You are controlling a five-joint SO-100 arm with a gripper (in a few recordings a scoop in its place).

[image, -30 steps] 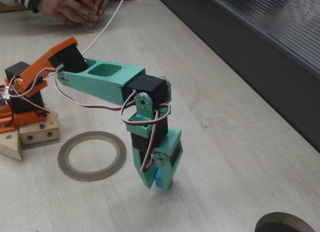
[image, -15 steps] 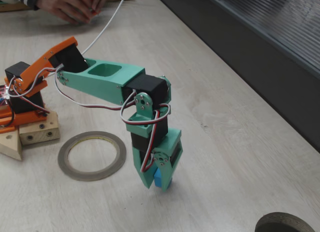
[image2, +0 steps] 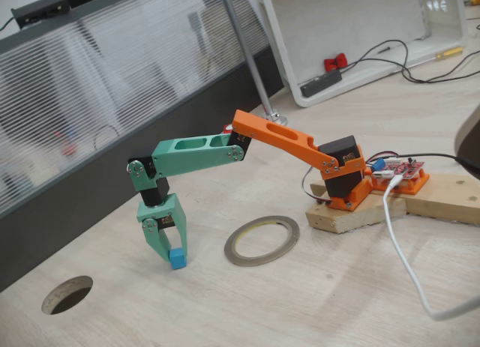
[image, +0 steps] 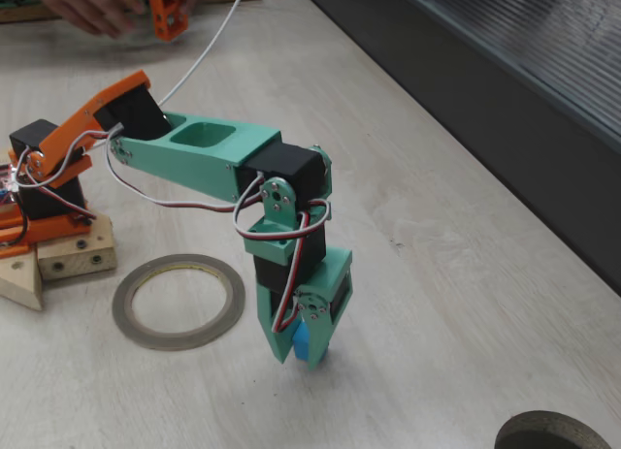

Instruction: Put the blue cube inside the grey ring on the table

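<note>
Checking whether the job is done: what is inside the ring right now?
Only bare table shows inside the ring in both fixed views; nothing covers its opening. The cube sits beside it, pinched in the tool.

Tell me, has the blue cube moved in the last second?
Yes, slightly. Held in the gripper, the blue cube sits a little further left in the fixed view, lifted off the table, and remains right of the grey ring.
</note>
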